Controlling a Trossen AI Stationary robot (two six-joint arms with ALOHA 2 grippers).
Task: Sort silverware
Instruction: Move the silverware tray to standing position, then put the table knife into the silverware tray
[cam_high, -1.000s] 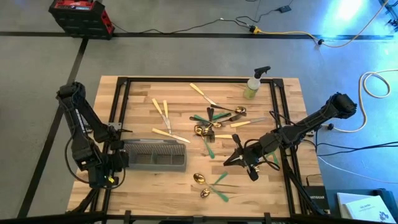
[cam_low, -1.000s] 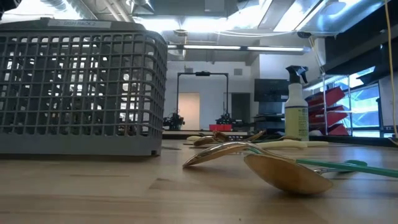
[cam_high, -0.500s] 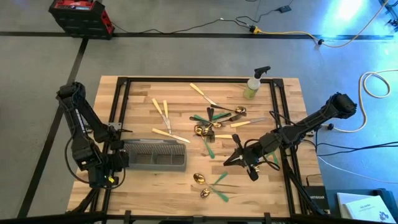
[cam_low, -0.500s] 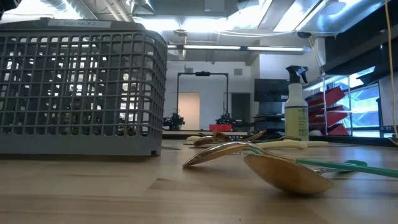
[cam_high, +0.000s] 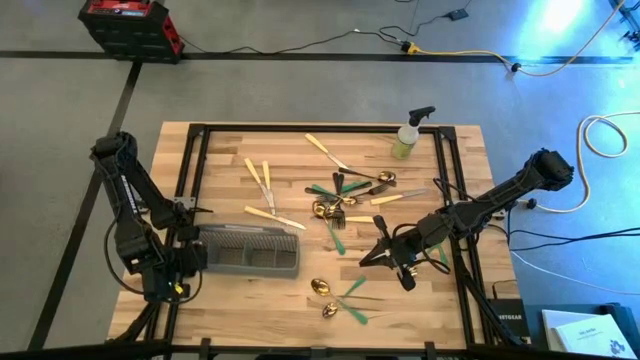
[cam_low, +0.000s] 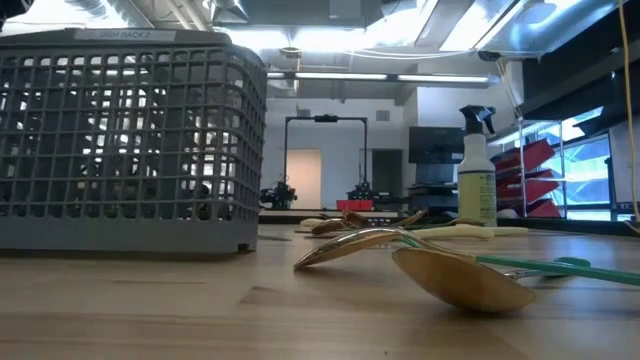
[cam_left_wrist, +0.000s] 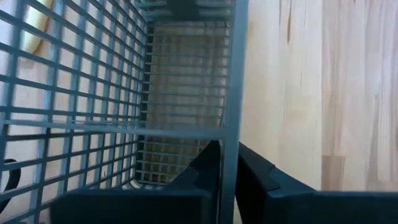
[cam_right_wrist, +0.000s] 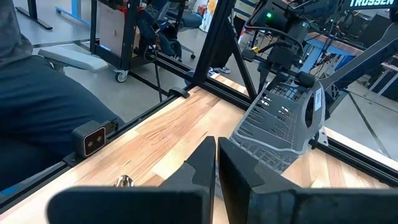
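Only change in the last second: the caddy (cam_low: 130, 140) has nudged in the low view, its base sitting a touch lower and the mesh slightly shifted. From above nothing visibly moved. The cause looks like the left hand (cam_high: 190, 255) at 8 o'clock on the desk (cam_high: 260, 300). The wrist view shows it just starting to open on the caddy's end wall, one finger (cam_left_wrist: 202, 171) inside the mesh and one outside. My read is that it's repositioning or steadying the caddy, not sorting yet. The right hand (cam_high: 383, 255) hangs at 4 o'clock, clenched with nothing visible between its fingers, and hasn't budged. The silverware (cam_high: 345, 195) is all still loose on the desk. The main tangle lies centre to 1 o'clock, the cream-handled pieces (cam_high: 262, 180) at 11, and two spoons with green handles (cam_high: 322, 290) at 6. As far as I can tell, none is in the caddy. The bottle (cam_high: 407, 138) stands at 1, clear of the action. So sorting is basically at zero. The caddy shift suggests setup, and once it settles the right hand has the nearest pieces to grab.
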